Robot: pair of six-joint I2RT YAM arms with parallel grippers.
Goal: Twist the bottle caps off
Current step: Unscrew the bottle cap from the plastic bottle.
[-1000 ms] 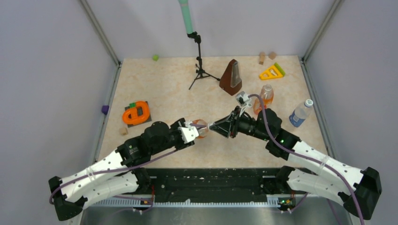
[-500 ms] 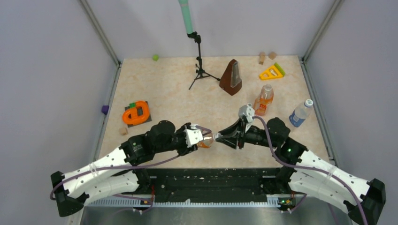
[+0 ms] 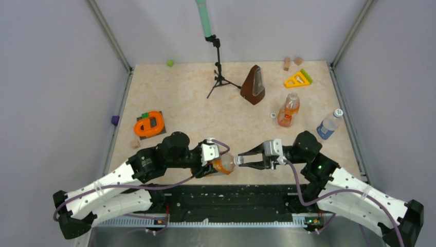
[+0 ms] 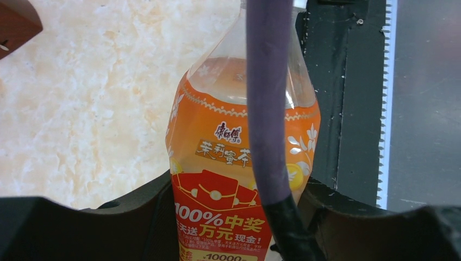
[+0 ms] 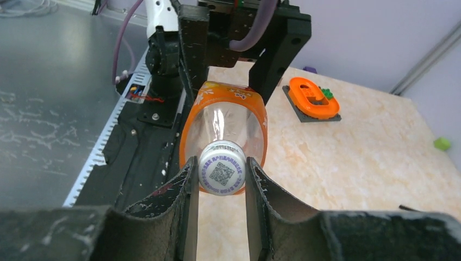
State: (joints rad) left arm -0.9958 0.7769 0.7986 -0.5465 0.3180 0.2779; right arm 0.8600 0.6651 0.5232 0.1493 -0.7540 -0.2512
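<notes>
Grey walls close in a pale marbled bench (image 3: 185,103), and you have both arms drawn together near its front edge. Your left jaws are clenched around the labelled body of the squat orange bottle (image 3: 222,165), which lies on its side with its neck pointing toward the right arm (image 3: 329,175). Your right jaws are grasping that bottle's screw cap (image 5: 221,174). In the right wrist view one finger presses on each side of it, and the printed code on its top faces the camera. From the left wrist view you see the bottle's shoulder and red-and-orange label, with a purple cable (image 4: 266,109) crossing in front. Farther back on the right, the slim orange bottle (image 3: 288,110) stands upright, and a small white ring-shaped cap (image 3: 273,115) lies on the bench just beside it. Whether that bottle's neck is bare you cannot tell. Near the right wall, the clear bottle (image 3: 326,126) with the blue label has a white top (image 3: 338,112) on it. Well behind the arms you can see a brown metronome (image 3: 254,85), a black tripod stand (image 3: 218,67), a yellow triangle toy (image 3: 297,79) and an orange toy (image 3: 149,124).
</notes>
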